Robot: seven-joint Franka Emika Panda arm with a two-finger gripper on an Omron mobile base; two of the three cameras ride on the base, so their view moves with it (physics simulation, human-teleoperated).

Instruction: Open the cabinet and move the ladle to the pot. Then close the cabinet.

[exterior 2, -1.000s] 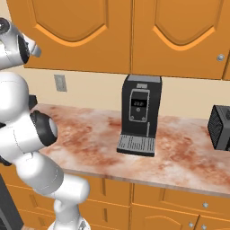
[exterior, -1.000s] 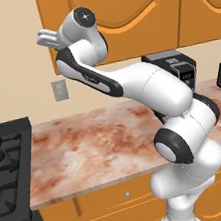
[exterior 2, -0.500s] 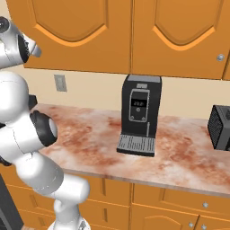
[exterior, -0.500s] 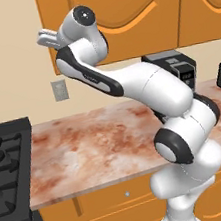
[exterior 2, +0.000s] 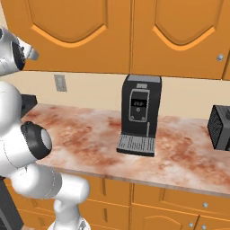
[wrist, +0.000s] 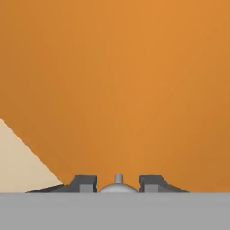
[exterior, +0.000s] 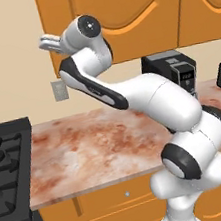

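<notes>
The cabinet [exterior: 117, 10] is an orange wall unit with arched doors, and its door [wrist: 117, 81] is slightly open and very near in the hand view. My gripper [wrist: 117, 185] is raised to the door's lower left corner [exterior: 46, 41], and the small round silver knob [wrist: 118, 186] sits between its two dark fingertips [wrist: 85, 183]. The tips press close on both sides of the knob. In the right base view the hand [exterior 2: 29, 51] reaches the same cabinet [exterior 2: 67, 31] at the far left. The ladle and the pot are out of view.
A black coffee machine [exterior: 174, 69] [exterior 2: 139, 114] stands on the marbled counter [exterior: 88, 146] against the wall. A dark box appliance [exterior 2: 220, 128] sits at the right end. A black stove [exterior: 4, 164] lies to the left. A wall outlet [exterior: 58, 90] is below the cabinet.
</notes>
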